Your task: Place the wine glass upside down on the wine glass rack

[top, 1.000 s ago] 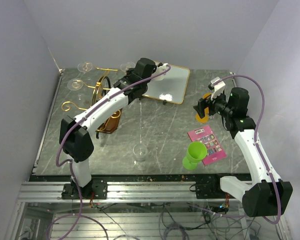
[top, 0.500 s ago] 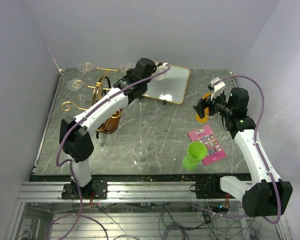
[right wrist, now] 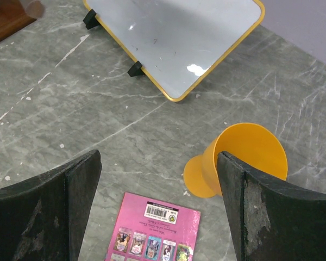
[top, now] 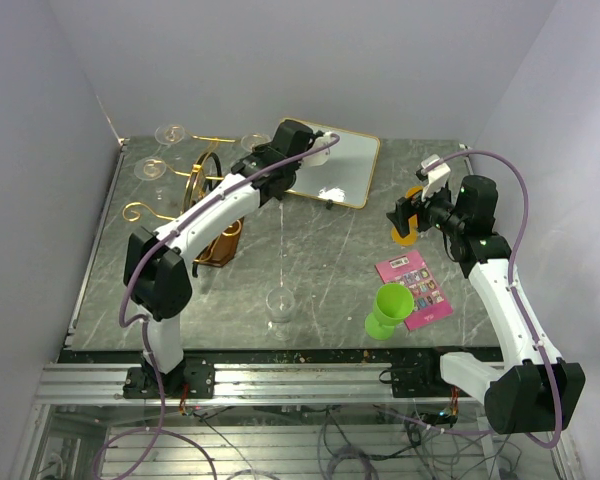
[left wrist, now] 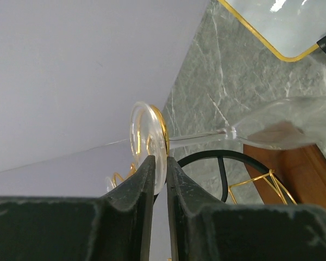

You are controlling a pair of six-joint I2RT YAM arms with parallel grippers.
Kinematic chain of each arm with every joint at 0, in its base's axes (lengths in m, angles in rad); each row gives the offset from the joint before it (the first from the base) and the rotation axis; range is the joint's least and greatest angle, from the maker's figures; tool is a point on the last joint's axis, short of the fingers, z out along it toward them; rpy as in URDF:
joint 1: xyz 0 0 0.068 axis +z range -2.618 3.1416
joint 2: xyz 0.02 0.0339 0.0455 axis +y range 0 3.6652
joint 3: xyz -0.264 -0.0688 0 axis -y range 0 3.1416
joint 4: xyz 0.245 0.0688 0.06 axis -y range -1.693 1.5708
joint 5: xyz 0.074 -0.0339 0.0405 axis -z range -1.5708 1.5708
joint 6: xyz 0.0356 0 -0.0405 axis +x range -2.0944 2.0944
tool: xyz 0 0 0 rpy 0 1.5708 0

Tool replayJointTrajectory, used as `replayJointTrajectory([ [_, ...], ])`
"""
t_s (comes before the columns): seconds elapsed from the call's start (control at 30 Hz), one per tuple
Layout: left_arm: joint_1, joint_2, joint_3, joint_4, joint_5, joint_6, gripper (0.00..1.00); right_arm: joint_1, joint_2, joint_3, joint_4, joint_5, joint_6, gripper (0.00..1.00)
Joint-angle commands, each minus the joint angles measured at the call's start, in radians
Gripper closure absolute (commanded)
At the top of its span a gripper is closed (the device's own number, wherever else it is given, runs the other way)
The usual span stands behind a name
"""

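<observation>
The wine glass rack (top: 202,190) is gold wire on a dark wooden base and stands at the back left. The wine glass (left wrist: 148,133) lies across the left wrist view, its stem running right to the bowl (left wrist: 293,122). Its round foot sits against a gold loop (left wrist: 163,128) of the rack. My left gripper (left wrist: 161,161) is letting go of the foot's rim, its fingers only a narrow slit apart. From above it reaches over the rack's right side (top: 260,150). My right gripper (right wrist: 160,163) hangs open and holds nothing, over the right of the table (top: 405,215).
Two more glass feet (top: 170,132) (top: 152,168) show on the rack's left arms. A clear glass (top: 280,305) stands upright near the front. There is a gold-framed white board (top: 332,168) behind, an orange cup (right wrist: 244,157) standing upright, a pink booklet (right wrist: 157,228) and a green cup (top: 388,308).
My left arm has shifted slightly at the rack, its elbow a little further right. The right arm has not moved.
</observation>
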Motion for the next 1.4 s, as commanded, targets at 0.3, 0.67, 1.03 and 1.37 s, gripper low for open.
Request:
replayJointTrajectory([
  [0.3, 0.007, -0.008, 0.086, -0.069, 0.022, -0.077, 0.58, -0.007, -0.012, -0.008, 0.022, -0.006, -0.005, 0.13],
  [0.67, 0.014, -0.203, 0.061, -0.131, 0.186, -0.269, 0.18, -0.009, 0.009, 0.054, -0.039, -0.057, -0.031, 0.15],
  [1.03, 0.242, -0.514, -0.090, -0.194, 0.516, -0.570, 0.00, 0.370, 0.113, 0.329, -0.370, -0.132, -0.227, 0.16],
  [1.37, 0.527, -0.681, -0.183, -0.142, 0.569, -0.712, 0.00, 0.799, 0.337, 0.512, -0.455, 0.013, -0.183, 0.23],
])
